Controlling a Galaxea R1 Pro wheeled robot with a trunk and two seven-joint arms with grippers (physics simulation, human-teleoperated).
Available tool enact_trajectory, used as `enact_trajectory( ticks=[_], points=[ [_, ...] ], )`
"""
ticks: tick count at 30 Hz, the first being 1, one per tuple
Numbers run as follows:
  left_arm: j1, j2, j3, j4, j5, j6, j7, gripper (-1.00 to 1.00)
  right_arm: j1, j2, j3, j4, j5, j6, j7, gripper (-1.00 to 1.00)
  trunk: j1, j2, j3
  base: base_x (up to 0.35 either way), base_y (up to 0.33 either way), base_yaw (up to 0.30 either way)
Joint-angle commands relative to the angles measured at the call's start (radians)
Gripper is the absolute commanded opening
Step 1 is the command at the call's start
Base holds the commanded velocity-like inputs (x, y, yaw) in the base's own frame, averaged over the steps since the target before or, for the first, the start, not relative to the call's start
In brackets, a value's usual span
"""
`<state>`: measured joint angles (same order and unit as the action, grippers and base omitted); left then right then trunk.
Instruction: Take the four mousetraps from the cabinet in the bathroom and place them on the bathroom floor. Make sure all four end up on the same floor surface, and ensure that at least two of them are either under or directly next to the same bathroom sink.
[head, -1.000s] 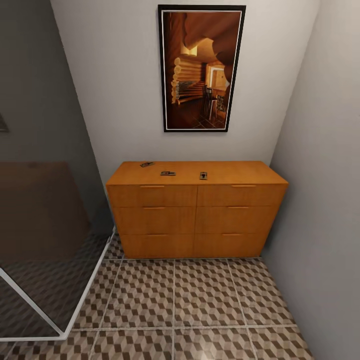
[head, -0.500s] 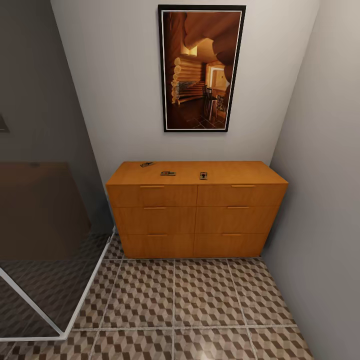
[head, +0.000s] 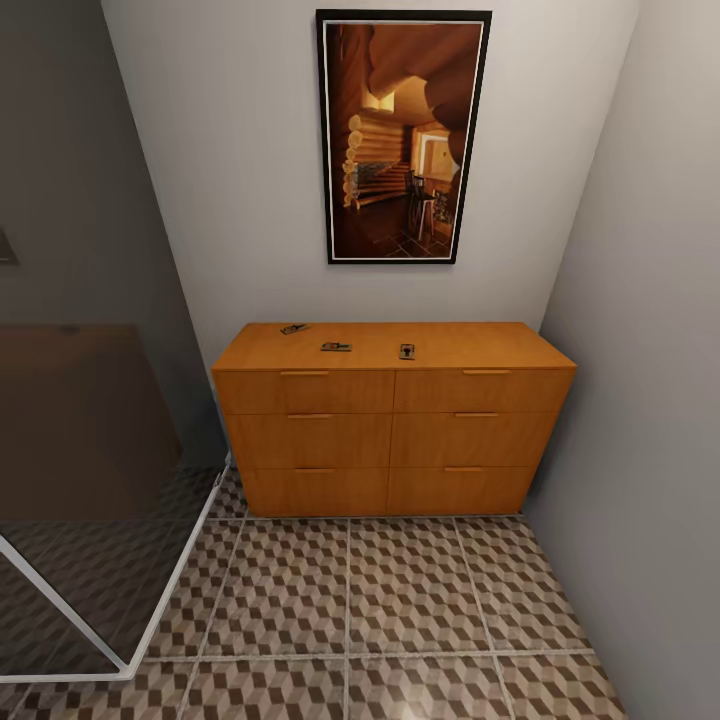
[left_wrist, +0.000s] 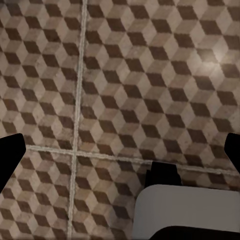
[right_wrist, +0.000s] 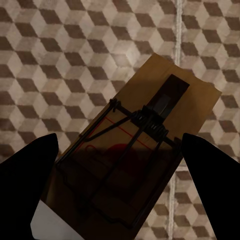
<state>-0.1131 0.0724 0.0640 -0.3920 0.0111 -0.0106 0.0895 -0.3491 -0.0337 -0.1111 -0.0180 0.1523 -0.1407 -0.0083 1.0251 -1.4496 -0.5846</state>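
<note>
Mousetraps: 3 on the cabinet (head: 395, 400), 1 (right_wrist: 135, 150) more clamped in the right gripper (right_wrist: 117, 165); left gripper (left_wrist: 122, 150) spread wide.

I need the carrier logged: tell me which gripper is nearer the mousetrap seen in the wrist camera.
Right. The right gripper has the mousetrap between its fingers above the bathroom floor; the left gripper hangs over bare tiles.
</note>
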Motion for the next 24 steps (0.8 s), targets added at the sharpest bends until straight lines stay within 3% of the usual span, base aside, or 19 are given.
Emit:
enact_trajectory(
  ticks=[1, 24],
  points=[
    [0.0, 0.0, 0.002, 0.0, 0.001, -0.001, 0.001, 1.0, -0.001, 0.0, -0.009, 0.001, 0.01, -0.004, -0.001, -1.0, 0.0, 0.0, -0.001, 0.0, 0.0, 0.0],
    [0.0, -0.006, 0.002, 0.002, 0.001, -0.002, 0.0, 1.0, -0.001, 0.0, -0.009, 0.001, 0.01, -0.004, -0.001, -1.0, 0.0, 0.0, -0.001, 0.0, 0.0, 0.0]
  ],
)
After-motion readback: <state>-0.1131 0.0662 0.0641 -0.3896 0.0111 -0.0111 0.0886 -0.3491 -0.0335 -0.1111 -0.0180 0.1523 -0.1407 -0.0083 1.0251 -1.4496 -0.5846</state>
